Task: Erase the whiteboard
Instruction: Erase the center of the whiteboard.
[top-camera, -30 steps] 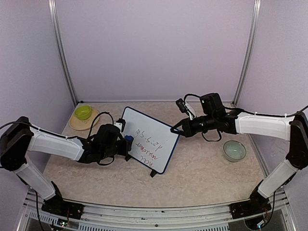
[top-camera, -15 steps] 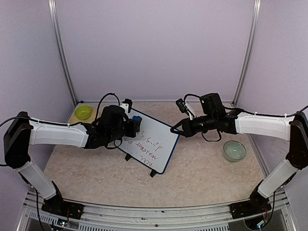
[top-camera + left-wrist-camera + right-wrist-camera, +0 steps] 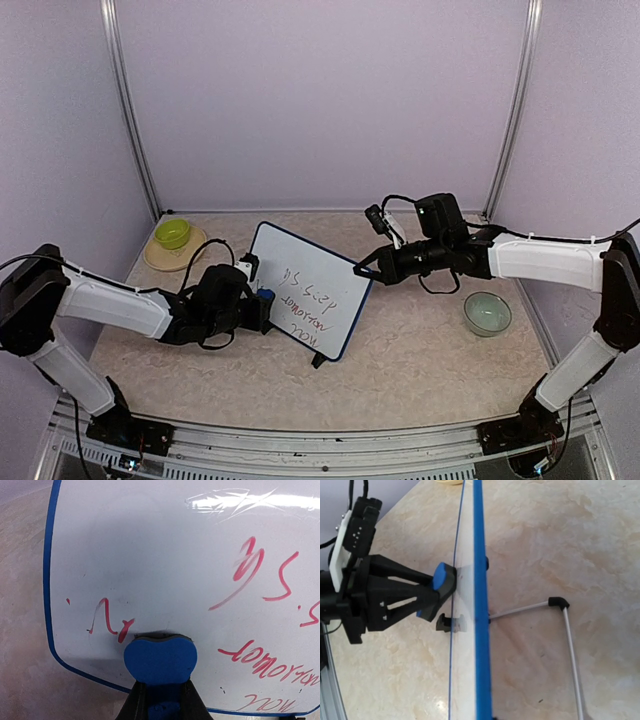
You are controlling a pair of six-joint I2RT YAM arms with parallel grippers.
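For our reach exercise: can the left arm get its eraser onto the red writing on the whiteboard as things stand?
Probably yes: the left gripper holds the blue eraser against the whiteboard, right beside the red writing, with nothing between them.

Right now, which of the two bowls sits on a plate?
The lime-green bowl at far left, on the tan plate; the pale bowl rests on the table.

yellow-green bowl (image 3: 172, 233) on tan plate (image 3: 163, 261) | pale-green bowl (image 3: 487, 313) right

Pale lilac walls (image 3: 320, 100) with grey metal corner posts (image 3: 131, 110) enclose a beige marbled tabletop (image 3: 430, 350).
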